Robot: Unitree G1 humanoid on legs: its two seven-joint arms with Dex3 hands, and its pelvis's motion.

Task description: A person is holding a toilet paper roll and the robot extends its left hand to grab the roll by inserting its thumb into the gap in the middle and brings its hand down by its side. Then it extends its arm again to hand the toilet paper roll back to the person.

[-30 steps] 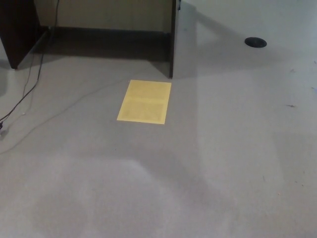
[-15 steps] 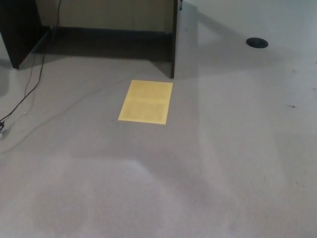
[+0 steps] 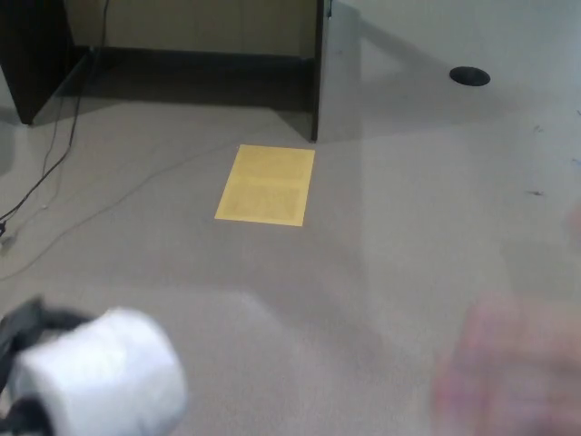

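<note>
A white toilet paper roll (image 3: 100, 377) shows at the lower left of the head view, blurred by motion. My black left hand (image 3: 16, 363) is shut on it; dark fingers show behind and under the roll at the picture's left edge. A pinkish blur at the lower right is a person's hand (image 3: 513, 363), apart from the roll. My right hand does not show.
A yellow sheet (image 3: 265, 184) lies on the grey floor ahead. A dark desk panel (image 3: 317, 68) and a dark cabinet (image 3: 32, 54) stand at the back. Cables (image 3: 50, 168) trail along the left. A black round disc (image 3: 469, 76) sits at the far right.
My left hand with the roll has come up into view at the lower left. A person's hand has come in, blurred, at the lower right. The floor view is almost unchanged.
</note>
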